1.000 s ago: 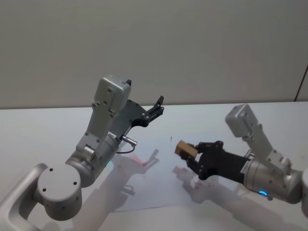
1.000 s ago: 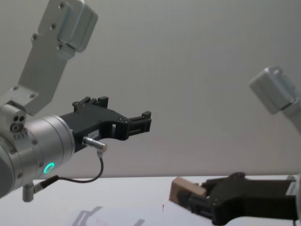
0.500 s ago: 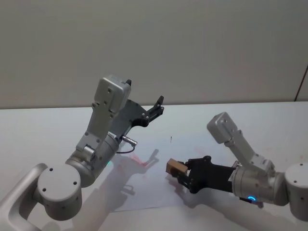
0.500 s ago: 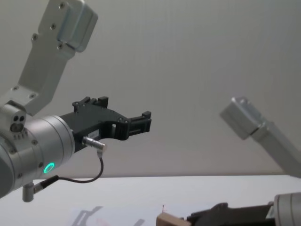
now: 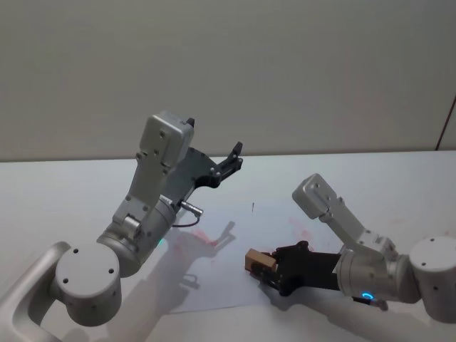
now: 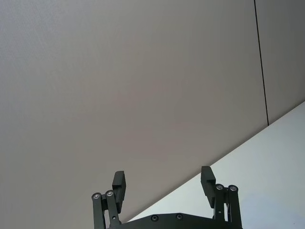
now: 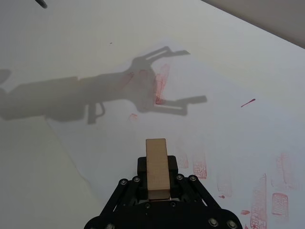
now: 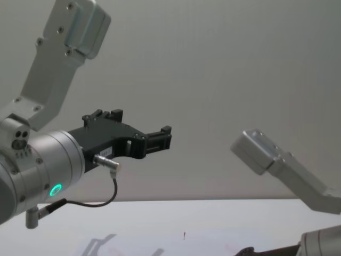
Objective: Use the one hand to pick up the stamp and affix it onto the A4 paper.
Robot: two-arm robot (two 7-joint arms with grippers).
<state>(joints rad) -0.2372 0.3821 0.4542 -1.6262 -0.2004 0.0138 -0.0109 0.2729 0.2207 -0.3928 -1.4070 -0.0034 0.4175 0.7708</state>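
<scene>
Over the near part of the A4 paper (image 5: pixel 221 285), the right gripper (image 5: pixel 269 266) has its black fingers clamped on the stamp (image 5: pixel 258 260), so it's got a solid grip on that little wooden block. The stamp pokes out past the fingertips and sits low over the sheet, close to the paper's front edge. Honestly can't tell if it's actually touching the paper or just above it. Faint red marks (image 7: pixel 162 81) are scattered across the sheet. The left gripper (image 5: pixel 231 160) is parked high above the paper's far-left side, jaws spread apart with nothing between them, facing the wall (image 6: pixel 143 71).
</scene>
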